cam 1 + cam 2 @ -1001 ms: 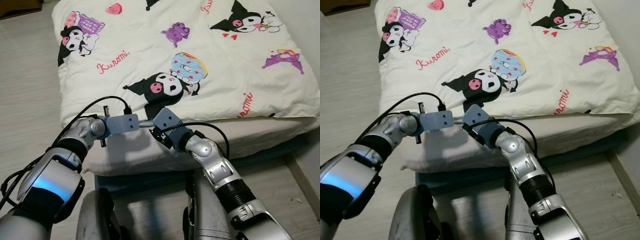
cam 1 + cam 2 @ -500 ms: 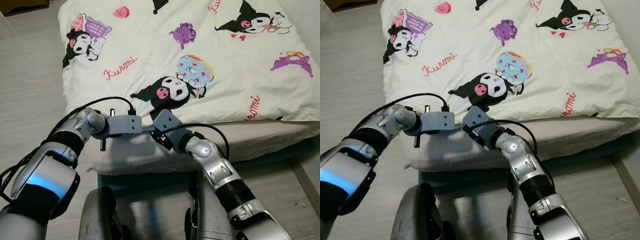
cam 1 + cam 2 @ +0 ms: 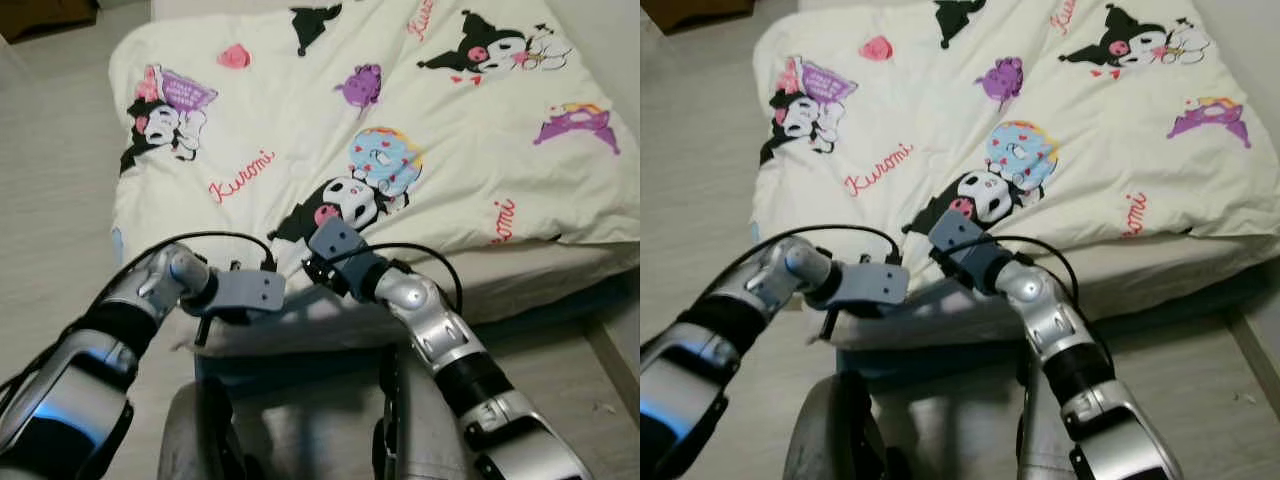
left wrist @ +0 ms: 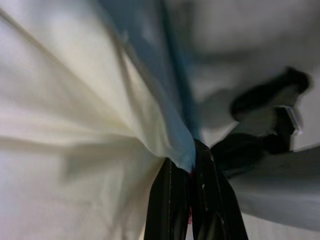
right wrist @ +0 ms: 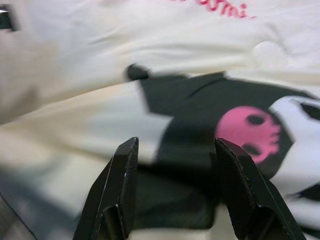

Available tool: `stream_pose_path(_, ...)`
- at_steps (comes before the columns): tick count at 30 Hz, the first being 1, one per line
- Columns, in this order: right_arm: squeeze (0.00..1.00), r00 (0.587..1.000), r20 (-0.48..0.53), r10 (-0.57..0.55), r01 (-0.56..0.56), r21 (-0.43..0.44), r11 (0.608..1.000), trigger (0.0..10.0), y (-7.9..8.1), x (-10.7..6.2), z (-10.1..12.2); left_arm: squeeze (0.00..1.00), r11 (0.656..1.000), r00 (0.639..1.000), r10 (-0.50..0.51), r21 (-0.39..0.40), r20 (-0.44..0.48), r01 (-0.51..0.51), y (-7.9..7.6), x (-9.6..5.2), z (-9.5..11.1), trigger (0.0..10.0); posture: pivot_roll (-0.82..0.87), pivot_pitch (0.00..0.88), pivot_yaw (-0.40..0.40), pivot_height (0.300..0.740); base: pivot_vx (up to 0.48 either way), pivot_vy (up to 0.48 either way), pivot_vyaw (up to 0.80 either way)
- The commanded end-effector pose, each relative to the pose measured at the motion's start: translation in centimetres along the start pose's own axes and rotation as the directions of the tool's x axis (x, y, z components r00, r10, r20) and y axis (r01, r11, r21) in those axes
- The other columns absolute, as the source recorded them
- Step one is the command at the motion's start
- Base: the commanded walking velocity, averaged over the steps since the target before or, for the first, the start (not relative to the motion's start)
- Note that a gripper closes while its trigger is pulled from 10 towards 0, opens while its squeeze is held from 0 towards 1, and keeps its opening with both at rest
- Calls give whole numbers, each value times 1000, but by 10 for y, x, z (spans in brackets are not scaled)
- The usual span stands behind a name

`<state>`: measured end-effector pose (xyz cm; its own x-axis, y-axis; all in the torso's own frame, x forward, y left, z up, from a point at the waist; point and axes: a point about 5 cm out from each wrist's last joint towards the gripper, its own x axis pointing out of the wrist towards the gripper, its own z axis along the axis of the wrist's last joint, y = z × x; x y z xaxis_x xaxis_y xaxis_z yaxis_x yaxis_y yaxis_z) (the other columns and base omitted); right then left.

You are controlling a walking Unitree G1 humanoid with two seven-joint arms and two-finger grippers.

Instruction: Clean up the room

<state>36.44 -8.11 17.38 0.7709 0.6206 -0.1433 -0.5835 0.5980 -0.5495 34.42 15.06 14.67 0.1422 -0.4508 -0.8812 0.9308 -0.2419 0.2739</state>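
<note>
A cream duvet (image 3: 430,110) printed with black and pink cartoon figures covers the bed. My left gripper (image 4: 191,159) is shut on a pinched fold of the duvet's near edge, and its wrist (image 3: 245,290) sits low by the bed's front. Just right of it my right gripper (image 5: 176,150) is open. Its fingers (image 5: 122,170) straddle the duvet's edge at a black figure with a pink face (image 5: 247,125), and its wrist (image 3: 338,250) hovers over the edge.
A pale sheet (image 3: 520,270) shows under the duvet along the bed's front, above a blue base (image 3: 290,365). Wooden floor (image 3: 50,180) lies to the left and in front. My own legs (image 3: 200,440) stand against the bed.
The view has shifted. My left gripper has moved back toward the bed's front with the duvet edge in it. The right gripper stays at the edge by the black figure.
</note>
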Motion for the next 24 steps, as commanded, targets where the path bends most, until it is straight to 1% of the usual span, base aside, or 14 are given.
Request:
stream_pose_path(1, 0, 1000, 3, 17, -17, 12, 1000, 10000, 5, 1, -2, 0, 916, 917, -398, -61, -33, 396, -59, 42, -18, 0, -64, 408, 98, 506, 0, 0, 0)
stream_pose_path(3, 0, 1000, 3, 17, -17, 8, 1000, 10000, 5, 1, -2, 0, 912, 908, -411, -40, -80, 409, -61, 40, -22, 0, -65, 407, 99, 506, 0, 0, 0)
stream_pose_path(8, 0, 1000, 4, 19, -19, 5, 1000, 10000, 5, 1, -2, 0, 908, 899, -418, -28, -128, 418, -64, 34, -25, 0, -65, 406, 99, 506, 0, 0, 0)
stream_pose_path(9, 0, 1000, 3, 19, -19, 4, 1000, 10000, 5, 1, -2, 0, 919, 909, -392, -20, -142, 393, -65, 34, -25, 0, -64, 407, 99, 506, 0, 0, 0)
stream_pose_path(10, 0, 1000, 3, 19, -19, 4, 1000, 10000, 5, 1, -2, 0, 919, 909, -392, -20, -142, 393, -65, 34, -25, 0, -64, 407, 99, 506, 0, 0, 0)
stream_pose_path(11, 0, 1000, 3, 18, -18, 2, 1000, 10000, 6, 1, -2, 0, 954, 941, -296, 2, -165, 301, -60, 37, -25, 8000, -63, 407, 99, 506, 0, 0, 0)
stream_pose_path(13, 0, 1000, 3, 18, -18, 2, 1000, 10000, 6, 1, -2, 0, 954, 941, -296, 2, -165, 301, -60, 37, -25, 8000, -63, 407, 99, 506, 0, 0, 0)
stream_pose_path(14, 0, 1000, 3, 17, -17, 2, 1000, 10000, 6, 1, -3, 0, 970, 955, -238, 9, -178, 243, -54, 38, -26, 10000, -64, 407, 98, 506, 0, 0, 0)
stream_pose_path(15, 0, 1000, 3, 16, -16, 1, 1000, 10000, 6, 1, -3, 451, 978, 961, -204, 1, -188, 208, -49, 38, -26, 10000, -63, 407, 99, 506, 0, 0, 0)
stream_pose_path(16, 0, 1000, 2, 14, -14, 0, 1000, 10000, 6, 1, -3, 1000, 981, 964, -194, -24, -184, 193, -46, 36, -24, 10000, -62, 404, 100, 506, 0, 0, 0)
stream_pose_path(20, 0, 1000, 1, 11, -11, 1, 1000, 10000, 6, 1, -3, 1000, 980, 965, -201, -49, -170, 195, -45, 34, -22, 10000, -62, 403, 100, 506, 0, 0, 0)
stream_pose_path(22, 0, 1000, 0, 7, -7, 1, 1000, 10000, 6, 1, -4, 1000, 977, 967, -210, -63, -142, 203, -45, 31, -19, 10000, -59, 402, 100, 506, 0, 0, 0)
stream_pose_path(23, 0, 1000, 0, 4, -4, 3, 1000, 10000, 6, 1, -4, 1000, 975, 973, -212, -84, -94, 204, -45, 30, -14, 10000, -57, 400, 101, 506, 0, 0, 0)
stream_pose_path(24, 0, 1000, 0, 4, -4, 3, 1000, 10000, 6, 1, -4, 1000, 975, 973, -212, -84, -94, 204, -45, 30, -14, 10000, -57, 400, 101, 506, 0, 0, 0)
